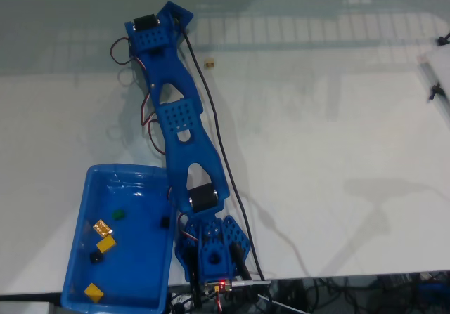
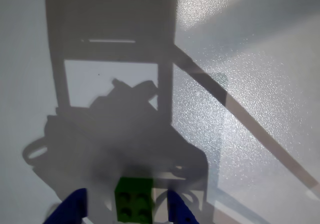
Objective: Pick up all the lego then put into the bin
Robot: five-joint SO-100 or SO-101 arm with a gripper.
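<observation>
A dark green lego [image 2: 134,200] lies on the white table between my two blue fingertips [image 2: 74,208], with a gap on each side. My gripper [image 2: 125,195] stands open around it and low over the table. In the fixed view the arm reaches to the far left and the gripper [image 1: 171,17] covers that brick. A tan lego [image 1: 209,63] sits on the table just right of the arm. The blue bin [image 1: 76,258] stands at the near left and holds several lego, among them a yellow one [image 1: 106,244] and a green one [image 1: 118,214].
The arm's base [image 1: 211,254] stands right beside the bin's right wall, with a black cable [image 1: 225,166] running along the arm. The table's near edge [image 1: 351,277] has wires below it. A white rail [image 1: 437,82] lies at the right edge.
</observation>
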